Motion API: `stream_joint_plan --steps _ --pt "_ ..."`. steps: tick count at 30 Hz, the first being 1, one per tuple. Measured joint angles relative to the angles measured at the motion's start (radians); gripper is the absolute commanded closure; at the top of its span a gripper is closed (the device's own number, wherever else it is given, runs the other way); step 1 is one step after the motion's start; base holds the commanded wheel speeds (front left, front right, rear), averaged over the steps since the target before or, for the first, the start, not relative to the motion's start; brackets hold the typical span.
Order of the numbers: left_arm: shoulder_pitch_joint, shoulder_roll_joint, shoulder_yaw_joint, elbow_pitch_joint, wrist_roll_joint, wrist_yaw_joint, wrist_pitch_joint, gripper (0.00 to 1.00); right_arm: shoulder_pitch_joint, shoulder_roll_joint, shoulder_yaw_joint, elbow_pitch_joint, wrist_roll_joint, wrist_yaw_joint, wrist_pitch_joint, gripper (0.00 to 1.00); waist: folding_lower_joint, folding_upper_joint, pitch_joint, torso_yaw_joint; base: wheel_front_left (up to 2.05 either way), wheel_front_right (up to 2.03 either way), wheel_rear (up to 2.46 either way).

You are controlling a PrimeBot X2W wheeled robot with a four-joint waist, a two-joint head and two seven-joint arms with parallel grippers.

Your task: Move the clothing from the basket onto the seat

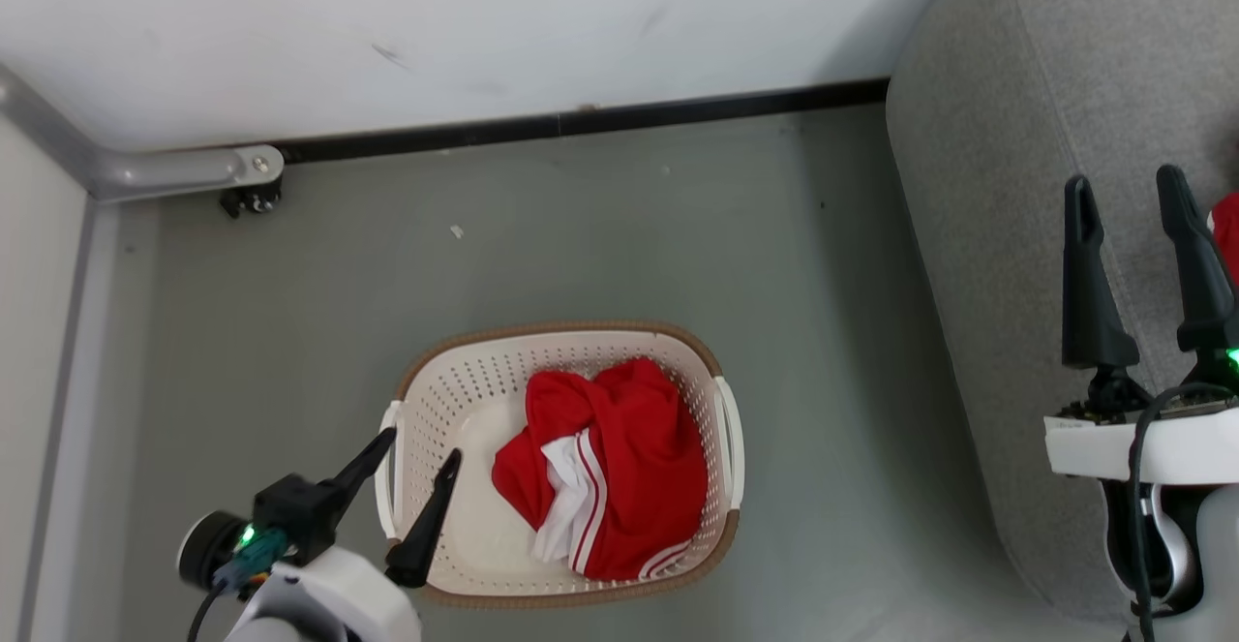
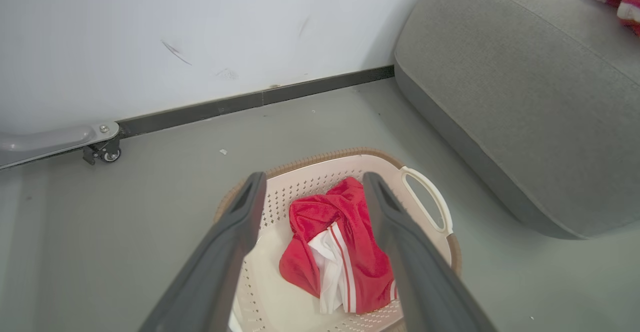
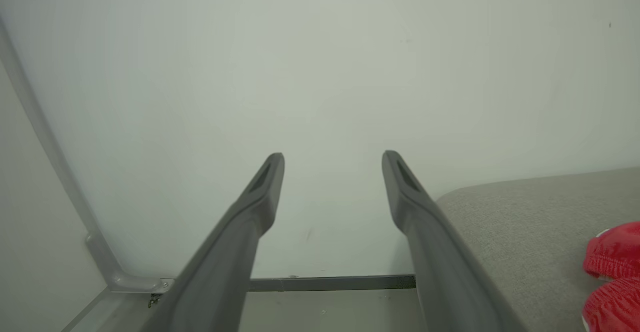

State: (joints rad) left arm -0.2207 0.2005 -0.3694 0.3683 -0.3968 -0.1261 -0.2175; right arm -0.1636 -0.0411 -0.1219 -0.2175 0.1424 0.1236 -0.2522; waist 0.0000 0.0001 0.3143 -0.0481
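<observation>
Currently: left gripper point(image 1: 423, 443) hangs over the left end of the laundry basket point(image 1: 561, 329), jaws spread wide with nothing between them. In the head view one finger lines up with the basket's left handle and the other with the bare basket bottom. The left wrist view shows me above the basket, clear of the fabric.

One red garment point(image 1: 619, 458) with a white panel and thin white stripes lies crumpled in the right half of the basket, against the right wall. Not touching it.

Basket sits on the grey floor point(image 1: 678, 235), left of the grey sofa point(image 1: 1007, 138), near it but apart.

Right gripper point(image 1: 1123, 179) is above the sofa cushion, jaws wide apart, holding nothing, pointing at the white wall point(image 1: 484, 22). A second red garment point(image 1: 1227, 230) lies on the sofa just to the right of that gripper, cut off by the frame edge. The right wrist view shows it bunched on the cushion, with a bit of white showing.
</observation>
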Motion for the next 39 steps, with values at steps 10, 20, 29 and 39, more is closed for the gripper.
stream_joint_plan --steps 10,20,29,39 --pt "-0.136 0.003 -0.089 0.069 -0.007 0.0 0.033 0.0 -0.074 -0.001 0.003 -0.035 0.034 0.0 0.0 0.0 0.0 0.0 0.104 -0.023 0.0 0.0 0.0" --pt "-0.242 0.021 -0.164 0.149 -0.046 0.0 0.059 0.0 -0.15 -0.001 0.007 -0.072 0.044 0.0 -0.004 0.0 0.0 0.0 0.208 -0.052 0.0 0.0 0.0" --pt "-0.325 0.029 -0.205 0.204 -0.078 0.0 0.074 0.0 -0.232 -0.002 0.032 -0.115 0.043 0.0 -0.004 0.0 0.0 0.0 0.3 -0.078 0.0 0.0 0.0" --pt "-0.422 0.026 -0.248 0.23 -0.129 0.0 0.08 0.0 -0.313 -0.003 0.049 -0.143 0.043 0.0 -0.004 0.0 0.0 0.0 0.397 -0.101 0.0 0.0 0.0"
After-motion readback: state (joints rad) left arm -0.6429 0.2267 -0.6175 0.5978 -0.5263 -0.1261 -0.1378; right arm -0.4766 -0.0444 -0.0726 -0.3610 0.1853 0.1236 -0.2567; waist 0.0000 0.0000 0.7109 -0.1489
